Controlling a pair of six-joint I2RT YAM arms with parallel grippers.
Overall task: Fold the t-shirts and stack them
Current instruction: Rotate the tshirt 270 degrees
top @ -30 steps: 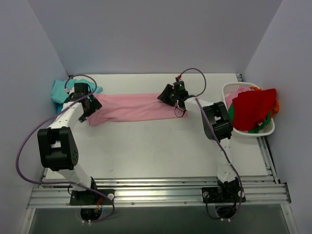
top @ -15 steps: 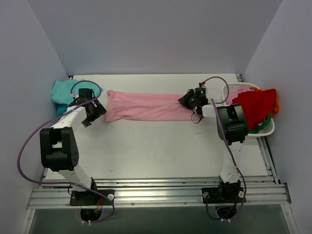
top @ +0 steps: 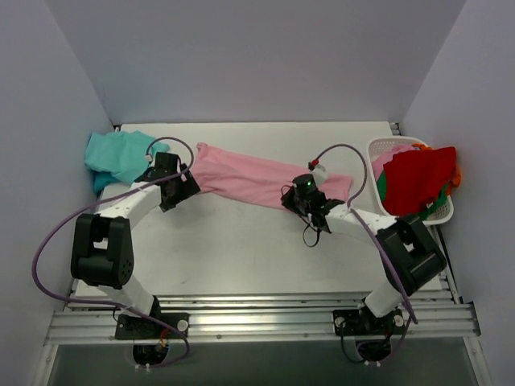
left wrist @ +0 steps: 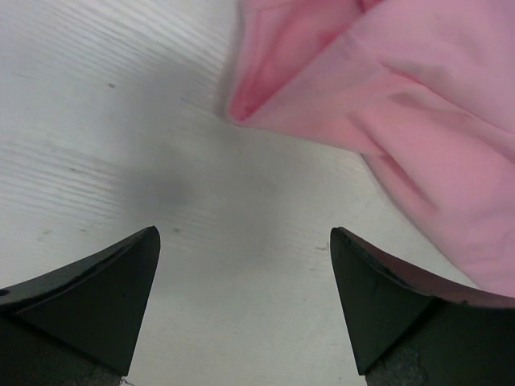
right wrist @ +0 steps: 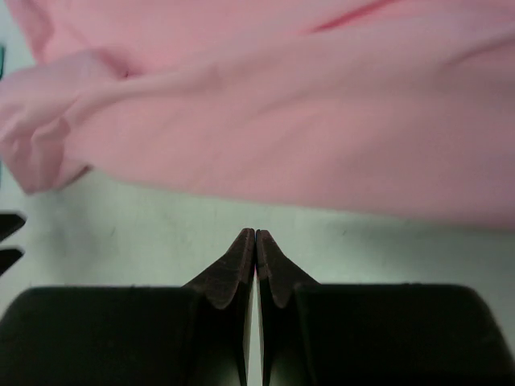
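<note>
The pink t-shirt [top: 265, 178] lies as a long rumpled band slanting across the back of the table, its left end [left wrist: 402, 96] bunched and folded over. The teal t-shirt [top: 113, 154] sits crumpled in the back left corner. My left gripper [top: 179, 188] is open just beside the pink shirt's left end, with only bare table between its fingers [left wrist: 243, 235]. My right gripper [top: 296, 196] is shut on nothing [right wrist: 255, 235], a little short of the pink shirt's near edge [right wrist: 282, 129].
A white plastic basket [top: 438, 213] at the right edge holds red [top: 418, 178], green and orange garments. Grey walls close in the back and both sides. Each arm trails a purple cable over the table.
The right gripper swung from over the pink shirt's right part to the shirt's near edge and closed with nothing in it. The left gripper moved right, still open. The pink band shifted right and now slants.
</note>
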